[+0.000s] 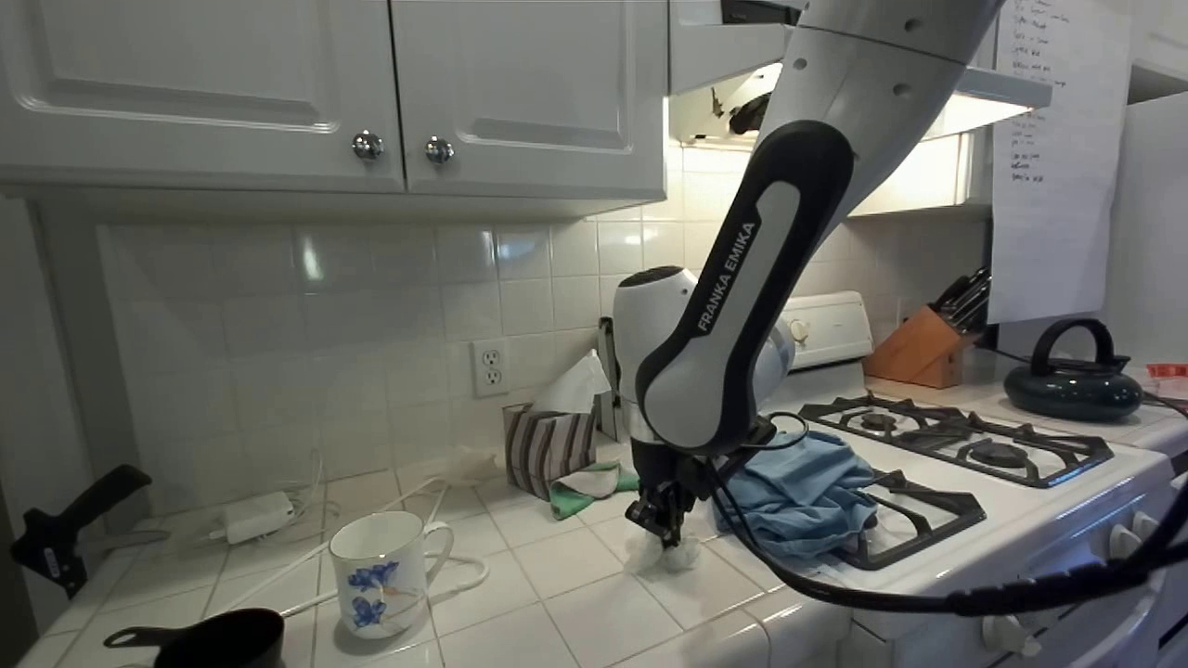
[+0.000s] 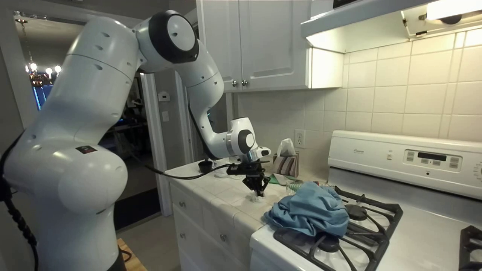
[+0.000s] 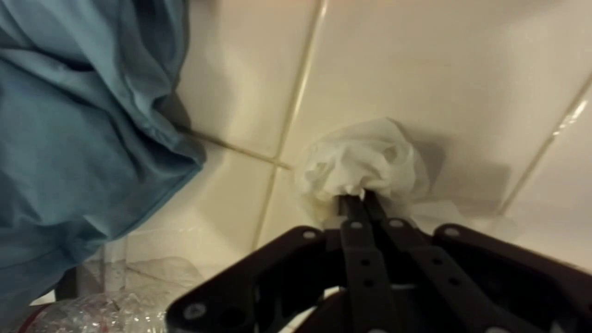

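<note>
I read "FRANKA EMIKA" in white capitals on my black-edged, rounded white arm link (image 1: 747, 311); handwriting on the tall white paper sheet (image 1: 1053, 232) is illegible to me.

Wad (image 3: 365, 159) looks like thin tissue ppr, matt & v crinkly; gripper (image 3: 357, 199) mostly dull matt, metal or plastic, can't tell. Cloth (image 3: 78, 152) = soft matt fabric w/ deep creases, clear container (image 3: 106, 312) shiny plastic, countertop (image 3: 407, 78) smooth glossy tile. Knife block (image 1: 914, 353) wood, kettle (image 1: 1072, 390) smooth & glossy, stove grate (image 2: 385, 242) matt metal, mug (image 1: 376, 580) glossy china-type, cab knob (image 1: 439, 149) polished metal.
</note>
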Motion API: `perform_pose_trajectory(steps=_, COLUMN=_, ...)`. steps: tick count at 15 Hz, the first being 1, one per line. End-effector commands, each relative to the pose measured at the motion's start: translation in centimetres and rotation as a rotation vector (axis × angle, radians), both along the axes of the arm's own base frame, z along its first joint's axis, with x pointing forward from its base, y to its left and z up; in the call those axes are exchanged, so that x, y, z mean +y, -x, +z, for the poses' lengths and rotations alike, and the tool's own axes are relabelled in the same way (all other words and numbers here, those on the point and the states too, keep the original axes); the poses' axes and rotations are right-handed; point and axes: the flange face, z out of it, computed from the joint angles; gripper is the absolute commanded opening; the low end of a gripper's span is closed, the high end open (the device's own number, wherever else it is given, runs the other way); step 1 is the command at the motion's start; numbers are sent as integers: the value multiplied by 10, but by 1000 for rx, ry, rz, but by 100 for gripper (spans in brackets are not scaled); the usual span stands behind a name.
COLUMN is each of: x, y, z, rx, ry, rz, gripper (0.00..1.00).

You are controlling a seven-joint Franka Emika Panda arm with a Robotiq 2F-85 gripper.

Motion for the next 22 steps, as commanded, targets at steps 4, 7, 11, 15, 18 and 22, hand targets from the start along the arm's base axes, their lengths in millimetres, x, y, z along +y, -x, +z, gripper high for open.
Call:
perform_pose_trajectory(steps=4, x=-10, y=-54, z=-27, rx=17, ry=29, rz=-8, gripper=0)
perform_pose_trajectory(steps=7, x=-2, y=-83, z=-31, rx=47, ry=47, rz=4, gripper=0)
perform_pose_trajectory(steps=11, x=-3, y=-111, z=-34, rx=91, ry=78, rz=-3, gripper=0)
perform_pose_trajectory(steps=15, x=-11, y=-124, z=-31, rx=124, ry=96, rz=-40, gripper=0)
perform_pose_trajectory(steps=18, x=-5, y=-105, z=-22, rx=171, ry=99, rz=-29, gripper=0)
perform_pose_trajectory(steps=22, x=-3, y=-70, z=-10, rx=204, ry=126, rz=-28, gripper=0)
